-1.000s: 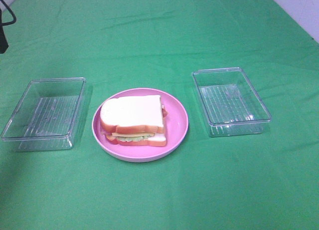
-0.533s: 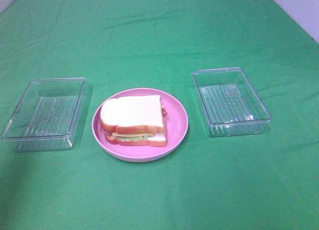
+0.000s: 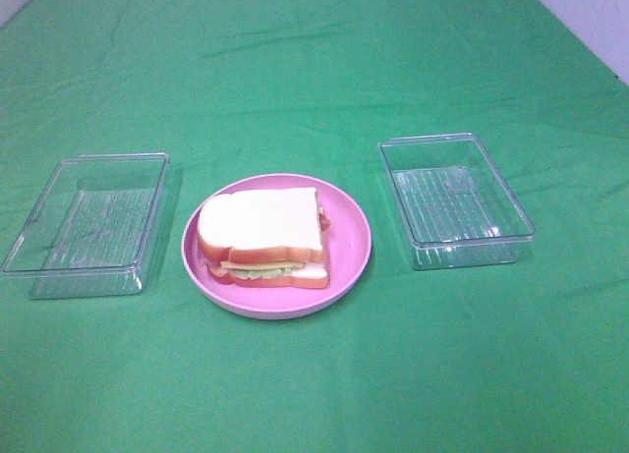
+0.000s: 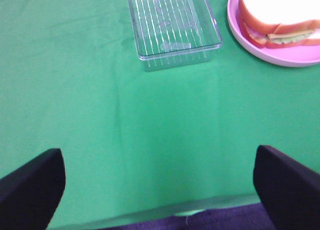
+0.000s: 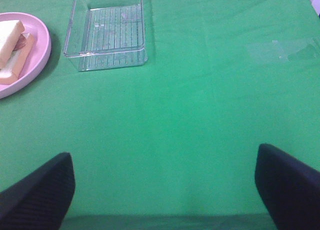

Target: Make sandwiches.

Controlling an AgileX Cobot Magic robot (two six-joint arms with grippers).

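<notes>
The toy sandwich (image 3: 263, 239) lies assembled on the pink round plate (image 3: 349, 247): a white bread slice (image 3: 260, 222) with orange-brown crust on top, yellow cheese (image 3: 257, 264) and green lettuce (image 3: 263, 273) showing at the near edge, a red-brown bacon strip (image 3: 321, 217) protruding at the far right corner, and a second bread slice (image 3: 307, 274) underneath. The plate rests on the green tablecloth (image 3: 314, 80).

Two clear ribbed plastic trays flank the plate, each apart from it: the left tray (image 3: 88, 222) and the right tray (image 3: 454, 199). Both hold nothing.

The left gripper (image 4: 160, 187) has its jaws released and spread wide, nothing between them. In the left wrist view its dark fingertips (image 4: 32, 185) sit at the frame's lower corners above bare cloth. The left tray lies ahead of the jaws, well apart; the plate and sandwich lie ahead and off to the inner side.

The right gripper (image 5: 162, 187) is likewise released, jaws wide, grasping nothing. The right tray lies ahead of its jaws and toward the plate side, well apart; the plate edge and sandwich corner lie further to that side

Neither gripper appears in the exterior high view
</notes>
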